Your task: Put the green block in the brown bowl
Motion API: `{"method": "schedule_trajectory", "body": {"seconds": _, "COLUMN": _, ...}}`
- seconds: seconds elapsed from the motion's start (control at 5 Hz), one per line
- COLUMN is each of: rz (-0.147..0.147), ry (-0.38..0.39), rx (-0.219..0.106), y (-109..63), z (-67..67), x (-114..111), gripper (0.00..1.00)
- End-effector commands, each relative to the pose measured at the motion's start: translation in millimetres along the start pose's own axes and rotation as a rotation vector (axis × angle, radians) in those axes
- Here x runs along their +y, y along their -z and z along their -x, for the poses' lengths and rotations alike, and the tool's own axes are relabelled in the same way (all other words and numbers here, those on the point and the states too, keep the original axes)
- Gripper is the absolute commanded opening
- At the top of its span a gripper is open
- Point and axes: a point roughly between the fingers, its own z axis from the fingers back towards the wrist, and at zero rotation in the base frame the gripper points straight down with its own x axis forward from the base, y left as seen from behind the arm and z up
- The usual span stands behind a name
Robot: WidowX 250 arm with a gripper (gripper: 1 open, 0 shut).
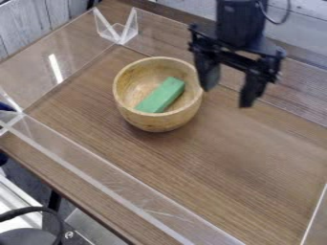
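Lying aslant inside the brown bowl (159, 96), the green block (163, 96) looks matte; hand (231, 84) released.

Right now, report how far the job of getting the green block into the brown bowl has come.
Done: the green block lies inside the brown bowl, leaning against its inner wall. In hand: nothing; the pincer is open and empty, hanging to the right of the bowl above the wooden table, clear of the rim. Left: nothing on the block itself that I can see; at most the arm pulls away.
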Motion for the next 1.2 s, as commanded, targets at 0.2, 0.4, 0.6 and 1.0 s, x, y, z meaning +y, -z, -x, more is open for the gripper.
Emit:
{"method": "schedule_trajectory", "body": {"seconds": 0.2, "rz": -0.001, "ry": -0.024, "rx": -0.028, "y": 4.1, "z": -4.8, "x": -11, "gripper": 1.0}}
{"method": "schedule_trajectory", "body": {"seconds": 0.4, "rz": -0.003, "ry": -0.033, "rx": -0.025, "y": 7.4, "z": -6.0, "x": -7, "gripper": 0.0}}
{"method": "schedule_trajectory", "body": {"seconds": 0.6, "rz": -0.005, "ry": -0.048, "rx": -0.022, "y": 9.3, "z": -6.8, "x": -3, "gripper": 1.0}}
{"method": "schedule_trajectory", "body": {"seconds": 1.0, "rz": -0.005, "ry": -0.147, "rx": -0.029, "y": 12.5, "z": -8.2, "x": 3, "gripper": 1.0}}
